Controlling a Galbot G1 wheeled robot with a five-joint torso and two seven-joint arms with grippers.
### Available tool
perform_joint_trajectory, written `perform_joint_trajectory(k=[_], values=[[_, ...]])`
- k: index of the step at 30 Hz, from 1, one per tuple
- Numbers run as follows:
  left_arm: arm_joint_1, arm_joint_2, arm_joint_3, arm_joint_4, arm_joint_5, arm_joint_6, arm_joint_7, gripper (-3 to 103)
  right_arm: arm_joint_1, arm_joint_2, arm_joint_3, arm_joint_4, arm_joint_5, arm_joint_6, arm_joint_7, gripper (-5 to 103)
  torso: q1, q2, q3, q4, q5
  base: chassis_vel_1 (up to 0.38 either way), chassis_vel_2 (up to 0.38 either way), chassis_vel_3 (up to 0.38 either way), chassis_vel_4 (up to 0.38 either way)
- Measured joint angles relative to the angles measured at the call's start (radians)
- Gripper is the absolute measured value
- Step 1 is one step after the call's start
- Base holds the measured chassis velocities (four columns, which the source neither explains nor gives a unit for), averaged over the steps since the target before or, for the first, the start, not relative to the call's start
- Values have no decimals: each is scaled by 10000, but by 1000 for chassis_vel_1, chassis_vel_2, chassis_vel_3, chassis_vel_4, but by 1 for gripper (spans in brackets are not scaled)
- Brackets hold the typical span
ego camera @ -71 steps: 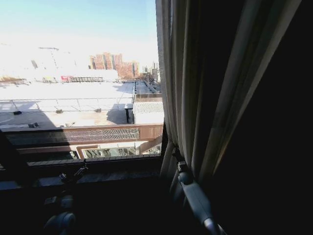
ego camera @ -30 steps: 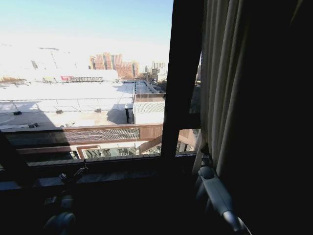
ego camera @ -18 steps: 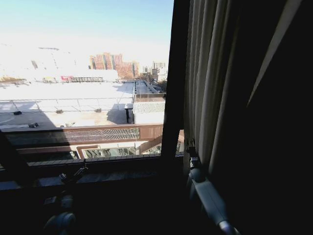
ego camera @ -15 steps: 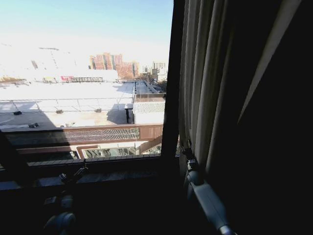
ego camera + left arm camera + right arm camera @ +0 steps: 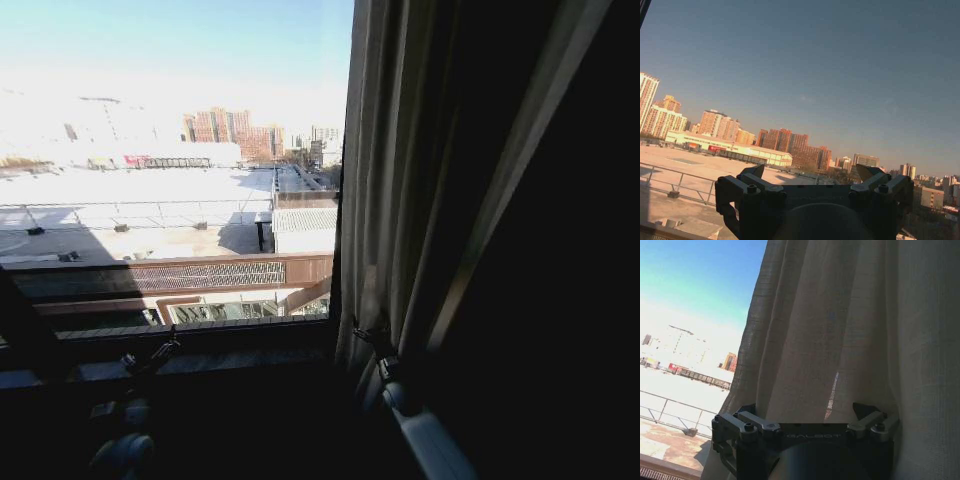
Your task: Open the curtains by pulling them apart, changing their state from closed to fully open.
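A sheer white curtain (image 5: 400, 200) hangs in long pleats on the right side of the window, its left edge at about the middle of the head view. My right gripper (image 5: 368, 338) is pressed into the curtain's lower part. In the right wrist view the curtain fabric (image 5: 840, 315) hangs right in front of the right gripper (image 5: 807, 412), whose fingers stand wide apart and open. My left gripper (image 5: 160, 352) rests low by the sill. The left wrist view shows the left gripper (image 5: 812, 175) open against the sky, with nothing between its fingers.
The glass left of the curtain is uncovered and looks out on rooftops and far buildings (image 5: 230, 125). A dark window sill (image 5: 240, 345) runs along the bottom. Right of the curtain lies deep shadow (image 5: 580, 350).
One second ago the curtain stood further right and bared a black frame bar. Since then it and my right gripper have come back left, covering the bar. The left arm has not moved.
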State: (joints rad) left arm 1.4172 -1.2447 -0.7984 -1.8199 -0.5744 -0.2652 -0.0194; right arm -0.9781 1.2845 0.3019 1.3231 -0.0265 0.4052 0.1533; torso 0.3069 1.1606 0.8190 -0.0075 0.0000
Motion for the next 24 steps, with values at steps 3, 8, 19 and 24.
perform_joint_trajectory(k=[3, 8, 19, 24], values=[[0, 0, 0, 0, 0, 0, 0, 100, -128, 3, 28, 234, -75, -40, 140, 100, 0, 0, 0, 0, -1, 0, 0, 0, 0], [0, 0, 0, 0, 0, 0, 0, 100, -255, 2, 83, 501, -138, -128, 507, 100, 0, 0, 0, 1, -1, 0, 0, 0, 0], [0, 0, 1, 0, 0, 0, 0, 100, -415, 87, 119, 551, -205, -10, 495, 100, 2, -2, 2, 1, -1, 134, 26, -129, -36], [0, 0, 0, 0, 0, 0, 0, 100, -414, 127, 117, 523, -292, -7, 489, 100, 0, -2, 1, 1, 0, 338, 101, -344, -92]])
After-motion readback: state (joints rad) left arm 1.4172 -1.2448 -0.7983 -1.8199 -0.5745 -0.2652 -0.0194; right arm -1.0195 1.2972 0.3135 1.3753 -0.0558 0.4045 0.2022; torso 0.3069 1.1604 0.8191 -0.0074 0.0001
